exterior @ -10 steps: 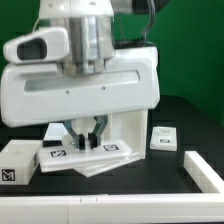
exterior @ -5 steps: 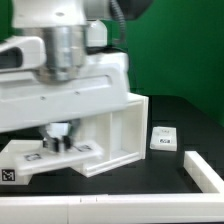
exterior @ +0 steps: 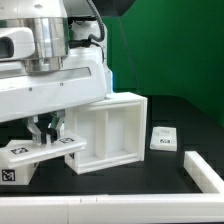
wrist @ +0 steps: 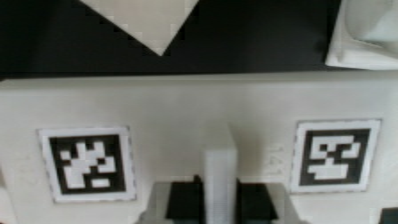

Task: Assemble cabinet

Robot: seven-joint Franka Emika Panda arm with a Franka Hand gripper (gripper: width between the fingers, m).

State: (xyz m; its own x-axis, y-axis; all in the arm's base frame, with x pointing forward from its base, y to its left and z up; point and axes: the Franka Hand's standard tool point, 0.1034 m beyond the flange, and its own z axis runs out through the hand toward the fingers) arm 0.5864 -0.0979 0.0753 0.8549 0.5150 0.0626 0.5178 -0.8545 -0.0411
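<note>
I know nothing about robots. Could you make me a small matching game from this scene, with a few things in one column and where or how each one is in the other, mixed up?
Things:
1. cabinet
2. small flat block
3. gripper
4. white bar

Descriptions:
A. at the lower corner on the exterior view's right
B. hollow, with an inner divider, open side facing the exterior camera
C. above a flat tagged panel, on the exterior view's left
D. lying on the black table, to the exterior view's right of the cabinet

Pairs: 1-B, 2-D, 3-C, 4-A
</note>
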